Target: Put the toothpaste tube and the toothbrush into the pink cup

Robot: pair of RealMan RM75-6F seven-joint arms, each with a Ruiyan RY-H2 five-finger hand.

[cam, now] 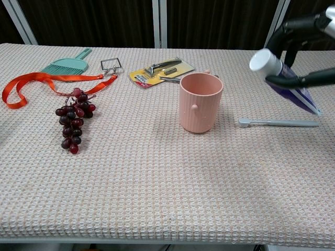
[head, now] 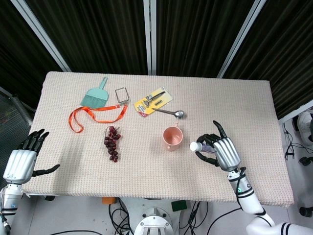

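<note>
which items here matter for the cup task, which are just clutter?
Task items: toothpaste tube, held up by the right hand; toothbrush, lying on the table; pink cup.

Clutter: grapes, teal dustpan brush, orange ribbon, wire clip, carded tool pack, spoon.
</note>
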